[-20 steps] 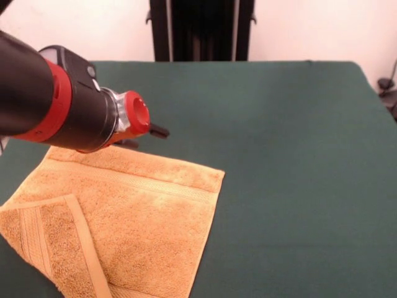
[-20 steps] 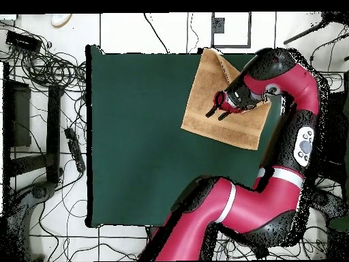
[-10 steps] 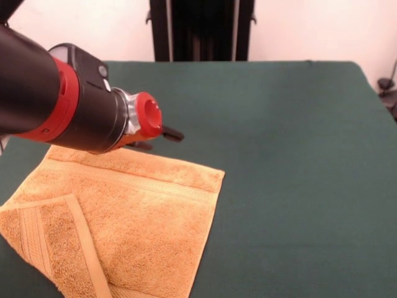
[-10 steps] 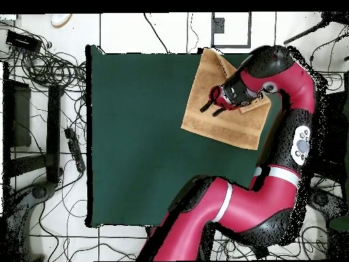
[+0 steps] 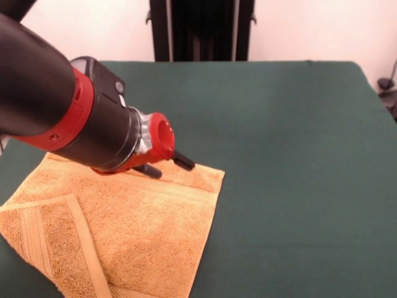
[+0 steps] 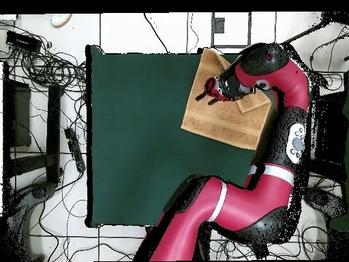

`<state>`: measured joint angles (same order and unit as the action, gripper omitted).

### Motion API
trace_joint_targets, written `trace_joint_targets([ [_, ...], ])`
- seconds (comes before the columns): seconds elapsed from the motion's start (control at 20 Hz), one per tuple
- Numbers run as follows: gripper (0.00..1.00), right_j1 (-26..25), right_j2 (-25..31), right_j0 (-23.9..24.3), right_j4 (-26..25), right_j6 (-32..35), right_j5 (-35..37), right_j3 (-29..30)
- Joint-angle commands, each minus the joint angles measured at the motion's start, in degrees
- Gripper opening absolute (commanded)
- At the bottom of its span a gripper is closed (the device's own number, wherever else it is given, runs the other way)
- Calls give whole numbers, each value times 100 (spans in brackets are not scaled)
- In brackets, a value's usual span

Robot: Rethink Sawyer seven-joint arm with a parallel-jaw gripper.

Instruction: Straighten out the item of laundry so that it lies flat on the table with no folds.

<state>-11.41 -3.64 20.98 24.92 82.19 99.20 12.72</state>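
Towel: lies at one side of the table, one corner folded over onto itself.
Gripper: empty, fingers apart, above the towel's far edge.
Handling: judged light, soft, limp.
Grasp: folded corner, pulled outward.

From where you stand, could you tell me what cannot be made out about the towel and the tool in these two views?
- Towel: in the front view its near edge and left corner are cut off by the picture's edges, and the arm covers its far-left corner.
- Same towel, overhead view: the arm covers the side with the folded-over corner.
- Tool: the front view shows two dark fingers, but not whether they touch the towel.
- White tag: seen in neither view.
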Motion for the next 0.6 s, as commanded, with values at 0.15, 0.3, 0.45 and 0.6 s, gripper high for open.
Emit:
trace_joint_targets([
  [0.15, 100, -225, 339, -362, 248, 1447, -809, 387],
  [0.3, 100, -226, 298, -399, 253, 1443, -613, 421],
  [0.45, 100, -313, 265, -437, 287, 1467, -505, 358],
  [0.6, 100, -367, 199, -442, 275, 1396, -390, 293],
])
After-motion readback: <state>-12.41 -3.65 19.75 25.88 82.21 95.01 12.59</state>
